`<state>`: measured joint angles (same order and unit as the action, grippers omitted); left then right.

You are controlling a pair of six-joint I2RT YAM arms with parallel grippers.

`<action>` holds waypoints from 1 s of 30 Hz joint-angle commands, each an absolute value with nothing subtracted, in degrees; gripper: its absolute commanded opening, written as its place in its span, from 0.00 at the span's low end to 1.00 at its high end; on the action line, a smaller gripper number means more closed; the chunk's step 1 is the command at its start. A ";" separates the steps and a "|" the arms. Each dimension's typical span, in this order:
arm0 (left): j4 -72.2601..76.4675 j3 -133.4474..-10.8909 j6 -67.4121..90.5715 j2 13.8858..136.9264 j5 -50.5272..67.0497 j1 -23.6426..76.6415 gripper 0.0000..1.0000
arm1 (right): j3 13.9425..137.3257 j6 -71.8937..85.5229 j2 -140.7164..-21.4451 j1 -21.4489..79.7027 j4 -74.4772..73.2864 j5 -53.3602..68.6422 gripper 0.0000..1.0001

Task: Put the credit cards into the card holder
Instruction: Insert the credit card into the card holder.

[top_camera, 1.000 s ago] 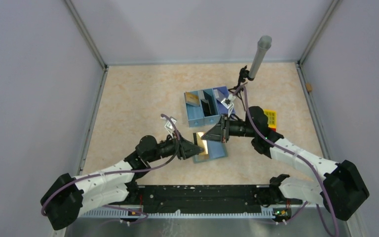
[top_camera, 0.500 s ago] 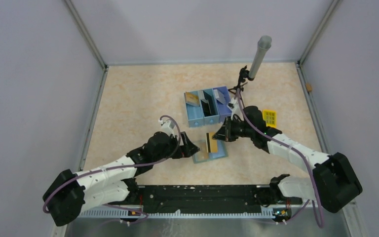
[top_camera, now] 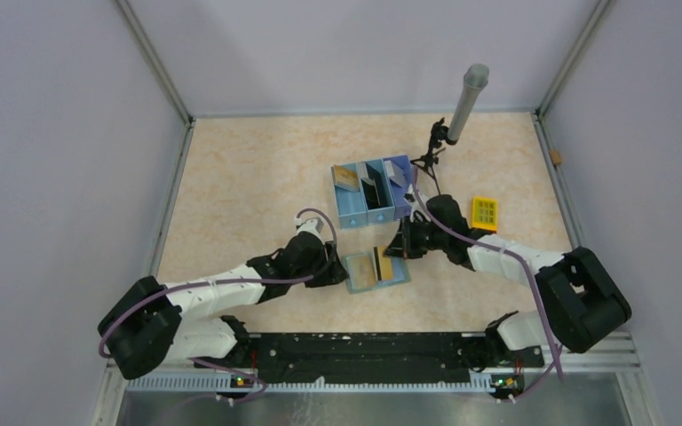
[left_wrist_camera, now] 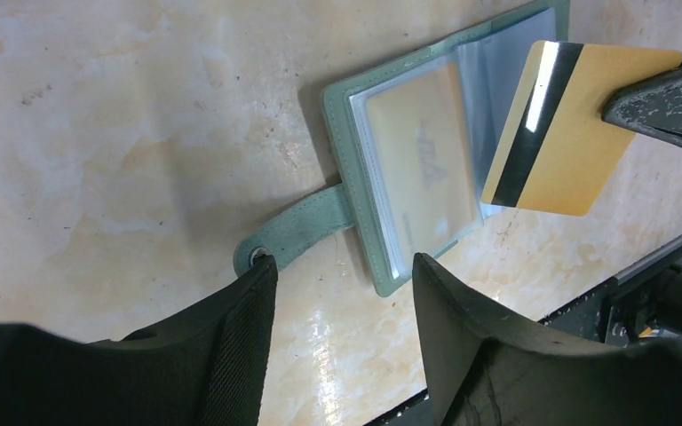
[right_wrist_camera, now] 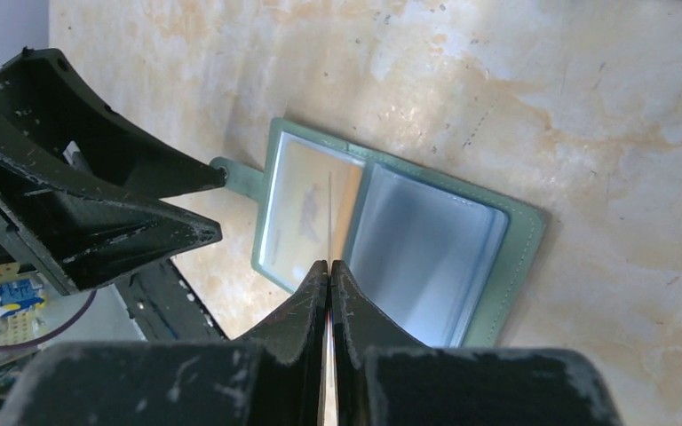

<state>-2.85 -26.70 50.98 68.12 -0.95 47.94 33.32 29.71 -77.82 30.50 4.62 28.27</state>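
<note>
Beige marbled tabletop (top_camera: 249, 177) boxed in by grey walls; the action is mid-frame in the top view. There the card holder (top_camera: 395, 273) lies open and flat, just below the blue tray (top_camera: 352, 216). It's grey-green outside w/ clear pockets inside, and its closing strap (left_wrist_camera: 297, 235) sticks out toward the L arm. R gripper (right_wrist_camera: 329, 264) is clenched on a gold card (left_wrist_camera: 577, 151) w/ a black mag stripe. It pinches the card by one edge, so the card stands on edge over the holder, approx. at the fold. From the R wrist cam we only get it as a thin line. We can't tell whether its lower edge touches a pocket. We see a second gold card (left_wrist_camera: 422, 160) sitting in the pocket on the strap side; the other pocket (right_wrist_camera: 417, 240) shows grey-blue. L gripper (left_wrist_camera: 342, 266) is released, fingers apart w/ nothing between them. It sits low over the table just beside the strap end, not touching the holder as far as we can tell. Tray has three compartments, w/ a gold item in the leftmost. Yellow item (top_camera: 484, 213) sits right of the R arm, grey post (top_camera: 468, 98) at upper centre-right.
</note>
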 commanded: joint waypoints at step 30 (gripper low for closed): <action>-4.74 -29.62 50.19 69.78 -2.90 48.08 0.46 | 31.95 33.39 -79.03 29.18 12.30 30.49 0.00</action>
<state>-4.97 -27.33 50.87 69.34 -2.44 47.94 31.81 32.21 -78.04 29.71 8.25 28.77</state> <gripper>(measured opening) 0.465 0.004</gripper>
